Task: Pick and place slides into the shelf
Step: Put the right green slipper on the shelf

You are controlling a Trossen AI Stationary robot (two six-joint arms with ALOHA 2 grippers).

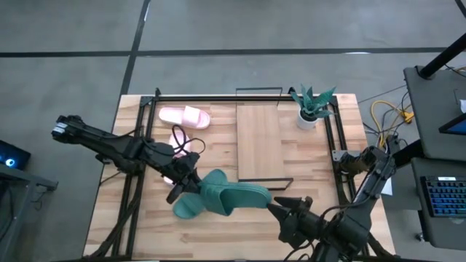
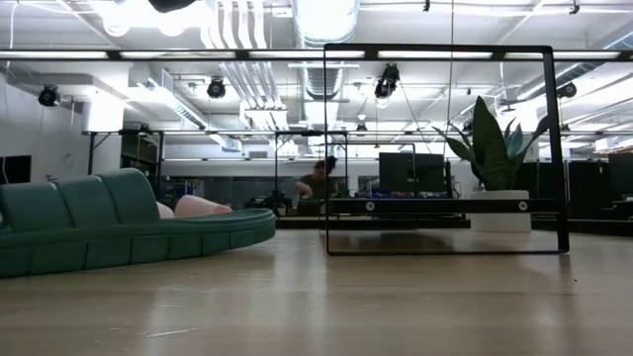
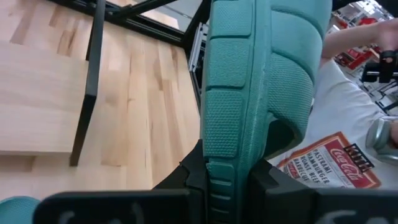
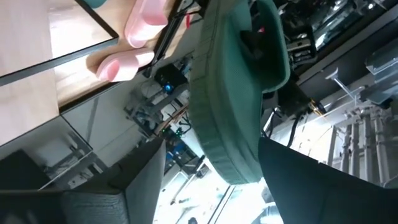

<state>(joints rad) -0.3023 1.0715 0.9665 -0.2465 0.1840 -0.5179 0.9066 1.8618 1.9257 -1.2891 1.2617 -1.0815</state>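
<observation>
One teal slide point(image 1: 237, 195) lies lengthwise between both grippers, near the table's near edge. My left gripper point(image 1: 191, 183) is shut on its left end. My right gripper point(image 1: 275, 206) is open, with its fingers standing on either side of the slide's right end point(image 4: 230, 155). A second teal slide point(image 1: 186, 209) lies just below the first in the high view. One pink slide point(image 1: 184, 116) rests on the table at the far left, and another point(image 1: 178, 151) is partly under the left arm. The shelf point(image 1: 258, 142) stands at the table's centre. My left gripper pinches the teal slide's end point(image 3: 227, 168) between its two fingers point(image 3: 186, 180), one on each side of the sole, which stands on edge with the tread showing. The slide runs away from the fingers toward the table's right. Whether it is clear of the table I cannot tell.
A potted plant point(image 1: 313, 109) stands at the far right by the shelf's wire frame point(image 2: 445, 249). A teal slide point(image 2: 119, 222) fills the left of the low view, with pink behind it. Cables and a keyboard lie off the table's right edge. A person sits far back in the room.
</observation>
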